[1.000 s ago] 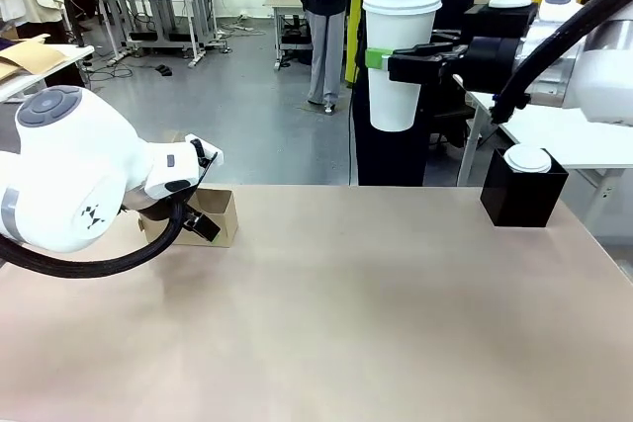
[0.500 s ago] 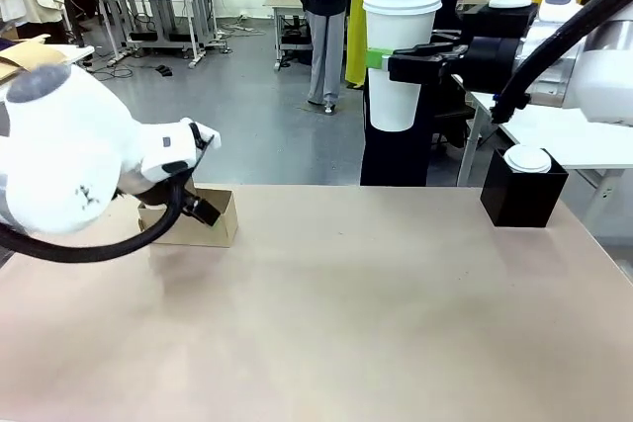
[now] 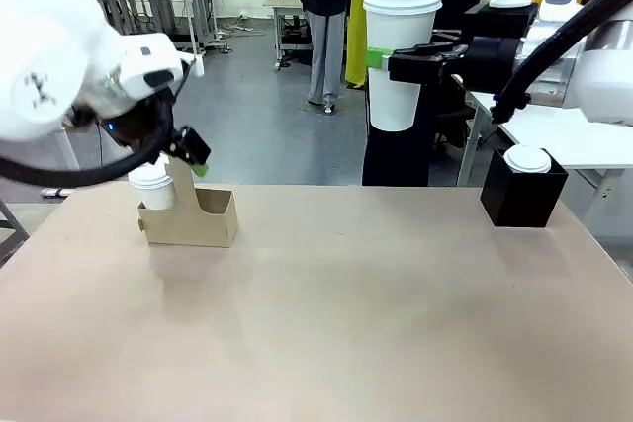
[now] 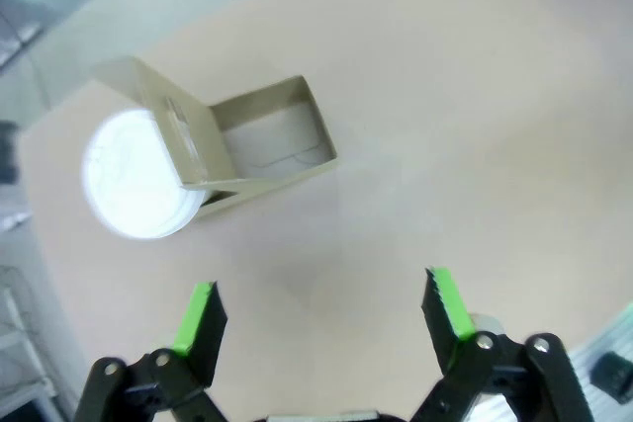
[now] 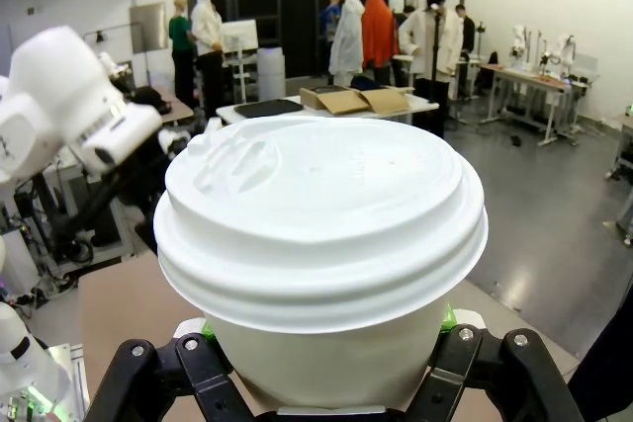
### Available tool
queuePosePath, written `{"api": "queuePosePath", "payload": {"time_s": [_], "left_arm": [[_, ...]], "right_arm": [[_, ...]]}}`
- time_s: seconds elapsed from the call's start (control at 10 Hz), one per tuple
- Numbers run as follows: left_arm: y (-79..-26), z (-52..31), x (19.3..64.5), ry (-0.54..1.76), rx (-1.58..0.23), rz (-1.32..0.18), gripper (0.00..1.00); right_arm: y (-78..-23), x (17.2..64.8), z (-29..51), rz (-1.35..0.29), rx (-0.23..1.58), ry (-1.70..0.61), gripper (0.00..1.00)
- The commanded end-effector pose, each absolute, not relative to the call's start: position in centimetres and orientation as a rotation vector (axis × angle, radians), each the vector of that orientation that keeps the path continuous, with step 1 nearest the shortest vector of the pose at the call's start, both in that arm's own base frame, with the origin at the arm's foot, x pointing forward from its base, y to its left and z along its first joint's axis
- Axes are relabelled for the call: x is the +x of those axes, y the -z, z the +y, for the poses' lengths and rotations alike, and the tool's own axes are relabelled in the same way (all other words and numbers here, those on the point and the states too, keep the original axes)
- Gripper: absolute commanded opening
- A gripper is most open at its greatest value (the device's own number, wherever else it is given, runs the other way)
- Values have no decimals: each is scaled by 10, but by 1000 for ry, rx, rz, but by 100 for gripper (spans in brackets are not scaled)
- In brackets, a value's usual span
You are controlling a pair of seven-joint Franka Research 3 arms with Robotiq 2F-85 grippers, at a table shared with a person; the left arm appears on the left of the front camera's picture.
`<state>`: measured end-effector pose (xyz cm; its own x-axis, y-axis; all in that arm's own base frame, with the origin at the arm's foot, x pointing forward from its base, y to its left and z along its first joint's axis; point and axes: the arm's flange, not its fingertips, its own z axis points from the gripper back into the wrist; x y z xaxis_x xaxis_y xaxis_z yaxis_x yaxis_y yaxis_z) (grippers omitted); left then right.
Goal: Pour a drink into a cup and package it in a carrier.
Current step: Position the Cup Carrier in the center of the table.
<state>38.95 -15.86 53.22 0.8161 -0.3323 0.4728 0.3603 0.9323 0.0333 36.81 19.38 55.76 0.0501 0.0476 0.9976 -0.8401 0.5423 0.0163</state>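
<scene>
One cup (image 3: 396, 101), upright with lid up, sits upper centre, clamped in the right gripper (image 3: 394, 59). The left gripper (image 4: 321, 303) gapes above one carrier (image 4: 262, 145), middle left, holding one shorter cup (image 4: 134, 185).

Cup (image 5: 316, 368) base behind its own lid (image 5: 321, 214)

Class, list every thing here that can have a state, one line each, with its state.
tall cup: lidded, upright, held in the air.
right gripper: jaws shut on the tall cup.
left gripper: jaws open, holding nothing.
carrier: on the table, one slot filled, one empty.
short cup: lidded, seated in the carrier.
black box: on the table, white lid at its top.
</scene>
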Motion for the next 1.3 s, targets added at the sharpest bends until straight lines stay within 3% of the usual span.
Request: {"api": "queuePosePath", "payload": {"time_s": [0.0, 0.4, 1.1, 1.2], "left_arm": [[-561, -159, 418, 275, -29, -442, 100], [-579, -129, 483, 142, -24, -376, 100], [-507, -126, 529, 71, 8, -276, 100], [-503, -128, 533, 49, 21, -289, 71]], "right_arm": [[-561, 370, 198, -1377, 774, -760, 81], [-561, 370, 198, -1377, 774, -760, 81], [-561, 370, 198, -1377, 774, -760, 81], [-561, 370, 198, -1377, 774, -760, 81]]}}
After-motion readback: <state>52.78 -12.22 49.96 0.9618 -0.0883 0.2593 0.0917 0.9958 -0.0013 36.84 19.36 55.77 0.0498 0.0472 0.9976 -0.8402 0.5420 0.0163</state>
